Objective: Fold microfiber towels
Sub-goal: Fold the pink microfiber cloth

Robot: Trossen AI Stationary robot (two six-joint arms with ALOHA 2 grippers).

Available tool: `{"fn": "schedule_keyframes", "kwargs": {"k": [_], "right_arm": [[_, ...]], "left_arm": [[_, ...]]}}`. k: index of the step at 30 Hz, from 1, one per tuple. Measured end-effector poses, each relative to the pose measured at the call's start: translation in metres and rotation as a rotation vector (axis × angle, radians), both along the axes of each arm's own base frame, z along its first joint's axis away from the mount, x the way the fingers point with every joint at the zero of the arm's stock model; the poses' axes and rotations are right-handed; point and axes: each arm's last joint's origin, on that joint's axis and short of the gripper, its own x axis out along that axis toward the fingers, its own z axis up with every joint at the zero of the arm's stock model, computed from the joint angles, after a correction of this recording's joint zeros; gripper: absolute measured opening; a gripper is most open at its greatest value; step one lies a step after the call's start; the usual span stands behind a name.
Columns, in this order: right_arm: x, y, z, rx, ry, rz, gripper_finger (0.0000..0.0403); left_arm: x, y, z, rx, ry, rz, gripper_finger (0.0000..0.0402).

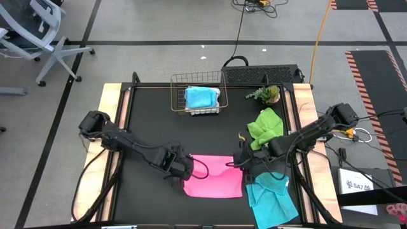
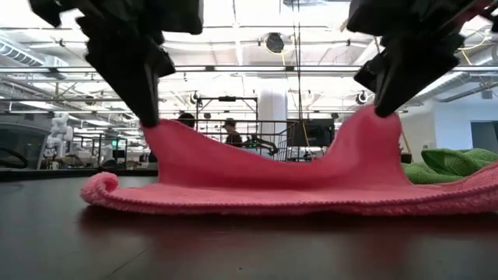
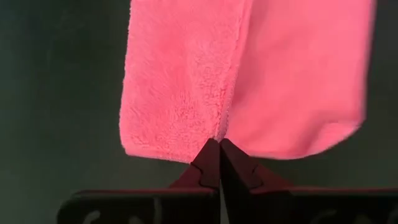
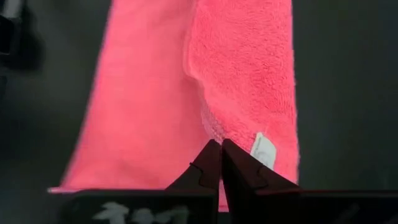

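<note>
The pink towel (image 1: pixel 213 176) lies in the surface's (image 1: pixel 152 121) front half. The left end effector (image 1: pixel 186 170) and the right end effector (image 1: pixel 240 161) each pinch 1 edge, clenched. 1 white tag (image 4: pixel 263 150), unreadable. 2 cyan towels (image 1: pixel 271 197), 1 green (image 1: pixel 266 126).

I saw the pink towel (image 3: pixel 186 93) at frame centre as plush, nubbly cloth with a matt pile, a small white fabric tag (image 4: pixel 263 150) sewn at its edge. The tabletop (image 1: pixel 152 121) looked like a smooth, matt black mat, bordered left and right by pale bare wood (image 1: pixel 109 102). At upper centre, the basket (image 1: pixel 181 83) was thin coppery metal wire. The gripper fingers (image 3: pixel 211 171) read as dark, hard matt plastic.
</note>
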Motion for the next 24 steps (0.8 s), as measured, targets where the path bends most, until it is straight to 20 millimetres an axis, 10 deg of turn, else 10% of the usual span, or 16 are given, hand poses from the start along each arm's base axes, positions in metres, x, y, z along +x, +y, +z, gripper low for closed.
{"fn": "schedule_keyframes", "kwargs": {"k": [24], "right_arm": [[-0.02, 0.07, -0.023, 0.153, 0.064, 0.008, 0.0]], "left_arm": [[-0.015, -0.074, -0.023, -0.152, -0.048, 0.031, 0.0]]}}
